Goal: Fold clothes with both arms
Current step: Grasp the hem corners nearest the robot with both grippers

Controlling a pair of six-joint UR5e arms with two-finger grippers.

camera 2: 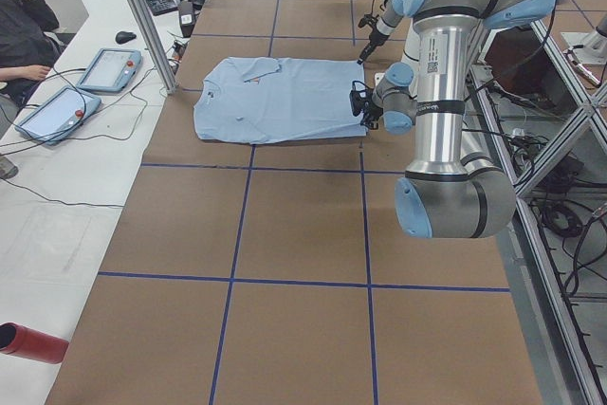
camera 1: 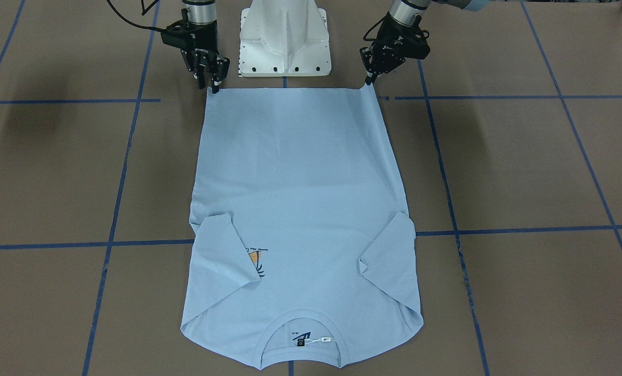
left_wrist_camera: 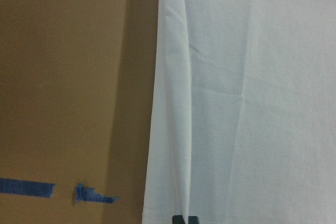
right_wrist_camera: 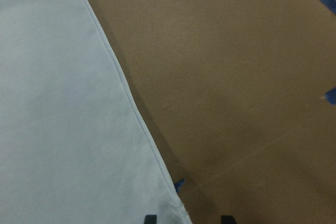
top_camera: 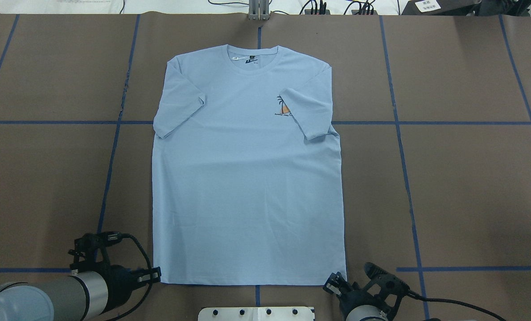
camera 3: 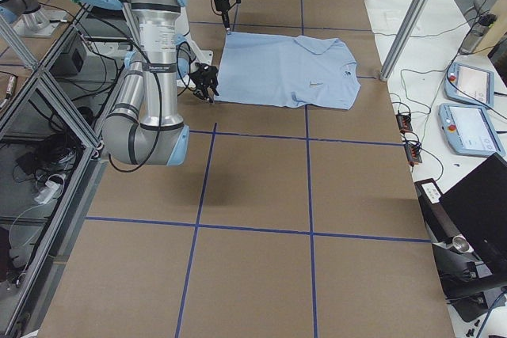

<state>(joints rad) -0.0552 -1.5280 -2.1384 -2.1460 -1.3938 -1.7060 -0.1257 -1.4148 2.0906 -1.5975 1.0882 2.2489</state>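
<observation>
The light blue T-shirt [camera 1: 300, 198] lies flat and face up on the brown table [camera 1: 525, 167], collar away from the robot, both sleeves folded inward. The right-hand sleeve partly covers its palm-tree print [top_camera: 284, 107]. The shirt also shows in the overhead view [top_camera: 247, 187]. My left gripper [camera 1: 369, 81] is shut on the hem corner on its side and lifts it slightly; in the left wrist view [left_wrist_camera: 185, 219] the tips pinch the cloth [left_wrist_camera: 252, 103]. My right gripper [camera 1: 214, 86] is at the other hem corner, and in the right wrist view [right_wrist_camera: 187, 219] its fingertips stand apart around that corner.
The white pedestal base [camera 1: 284, 42] stands just behind the hem, between the arms. Blue tape lines [top_camera: 470, 122] cross the table. In the left side view, a metal post [camera 2: 142, 16], two tablets [camera 2: 57, 111] and a seated person [camera 2: 24, 35] are on the white bench beyond the collar.
</observation>
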